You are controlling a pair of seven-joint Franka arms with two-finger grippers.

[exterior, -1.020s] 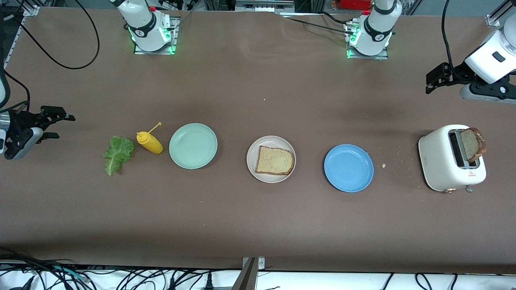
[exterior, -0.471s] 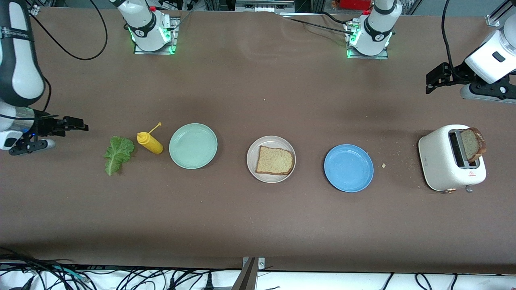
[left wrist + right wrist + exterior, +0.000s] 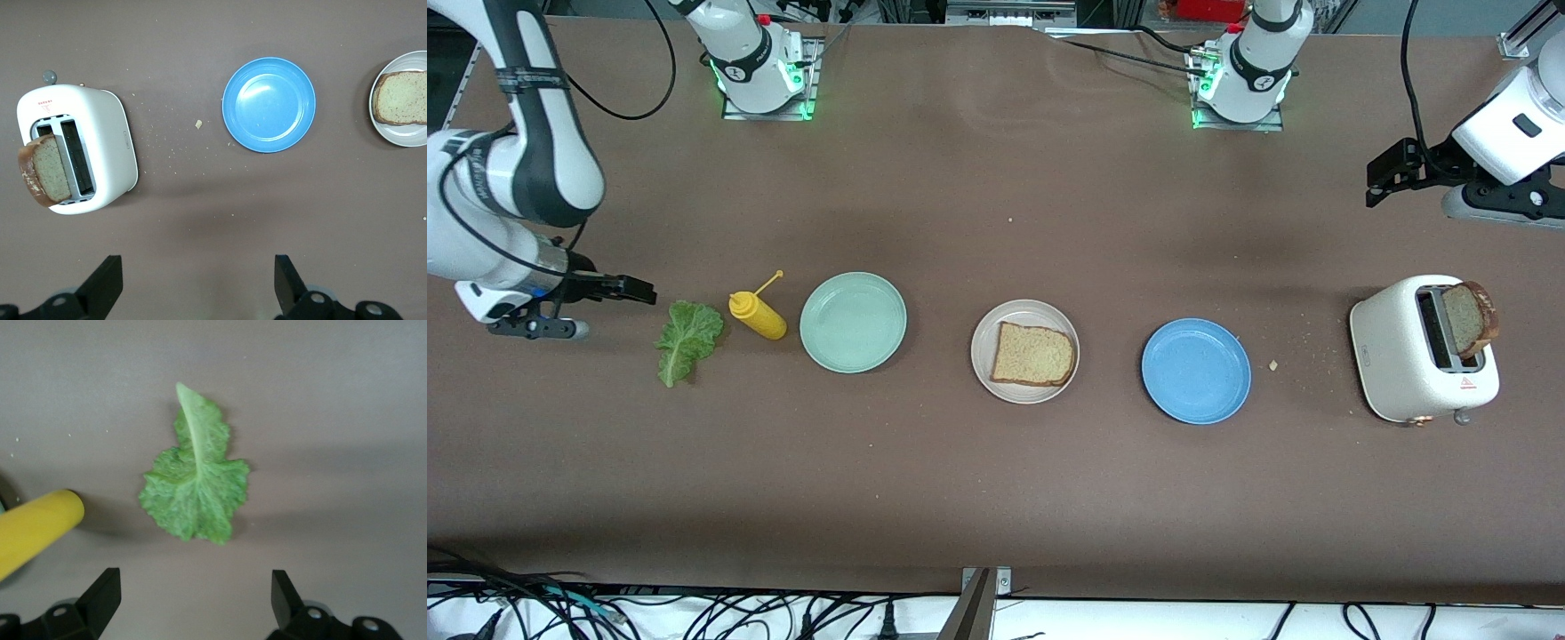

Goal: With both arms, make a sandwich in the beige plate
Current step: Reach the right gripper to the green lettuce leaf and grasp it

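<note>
Jaws wide and empty on both arms — the right gripper (image 3: 636,291) hangs just beside the lettuce leaf (image 3: 687,340), far closer than the waiting left gripper (image 3: 1383,182).

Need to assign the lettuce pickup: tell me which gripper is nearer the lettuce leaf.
Right. The right gripper, fingers open, is beside the lettuce leaf at the right arm's end of the table. The left gripper waits open at the left arm's end, near the toaster.
</note>
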